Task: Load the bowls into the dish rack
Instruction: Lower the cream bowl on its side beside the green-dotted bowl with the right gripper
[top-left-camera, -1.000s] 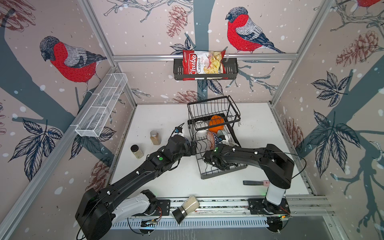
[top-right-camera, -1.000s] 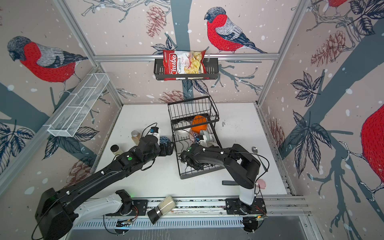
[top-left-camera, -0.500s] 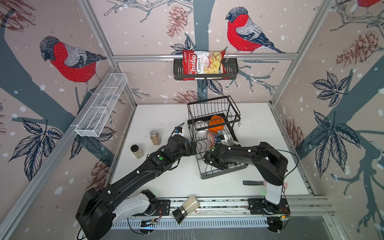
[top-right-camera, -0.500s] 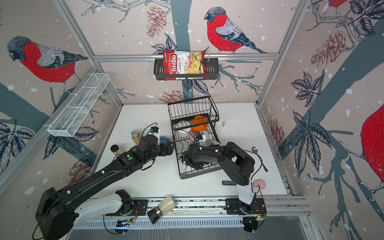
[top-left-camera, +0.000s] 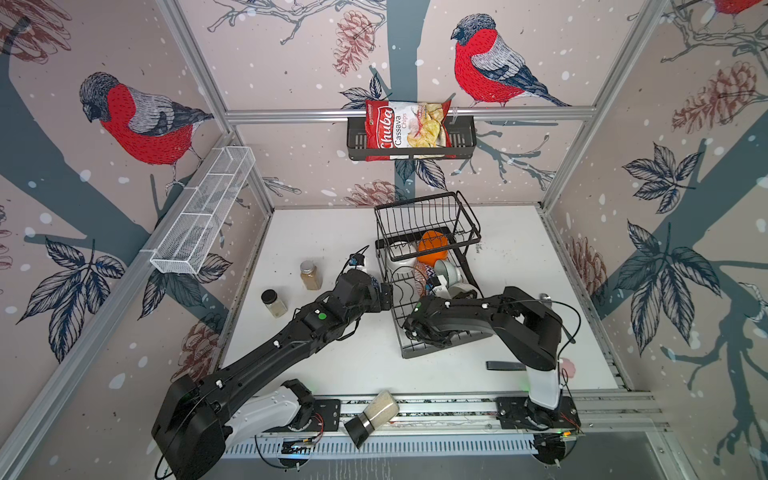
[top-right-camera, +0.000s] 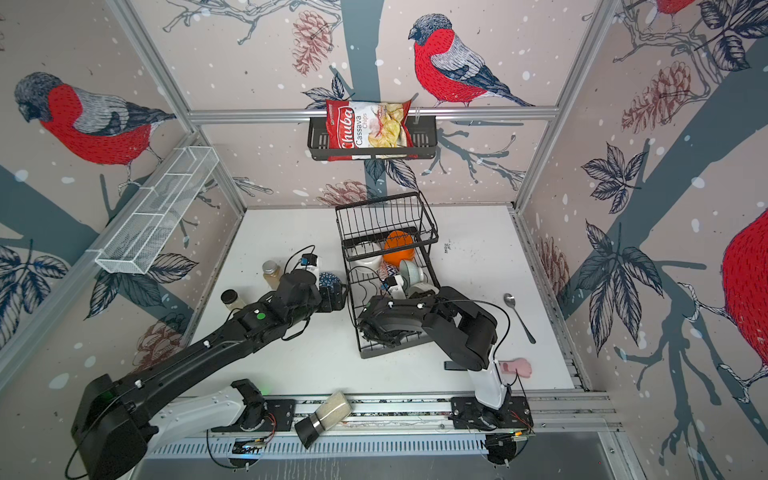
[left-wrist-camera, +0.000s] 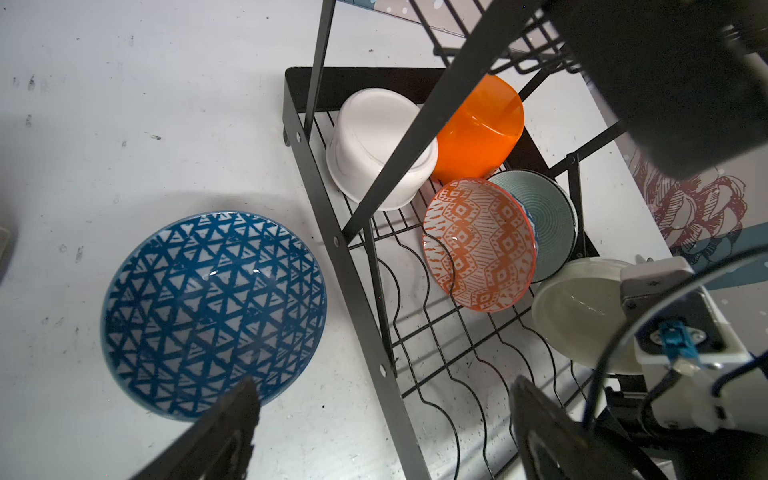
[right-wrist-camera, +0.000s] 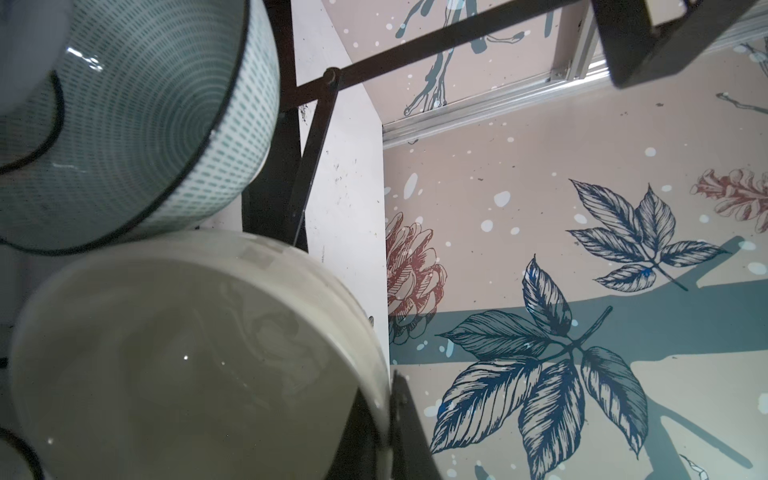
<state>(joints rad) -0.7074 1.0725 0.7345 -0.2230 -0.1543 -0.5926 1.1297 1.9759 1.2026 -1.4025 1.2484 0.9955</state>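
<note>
Blue patterned bowl (left-wrist-camera: 212, 316) sits on the tabletop (left-wrist-camera: 124, 104) just beside the dish rack (left-wrist-camera: 354, 291); left gripper (left-wrist-camera: 384, 386) hovers above, jaws wide apart; right gripper (right-wrist-camera: 380, 399) pinches the white bowl (right-wrist-camera: 187, 353) by its rim inside the rack; the bag (top-left-camera: 407, 126) on the wall shelf reads "Chuba Cassava Chips".

White bowl (left-wrist-camera: 577, 311), tilted bowls (left-wrist-camera: 478, 245) in dish rack (left-wrist-camera: 359, 303), blue bowl (left-wrist-camera: 214, 316) beside

One bowl (left-wrist-camera: 212, 316) sits on the surface (left-wrist-camera: 124, 124), just left of the dish rack (left-wrist-camera: 354, 291). Other bowls (left-wrist-camera: 478, 245) stand inside the rack. Two jars (top-left-camera: 311, 275) stand farther left.
</note>
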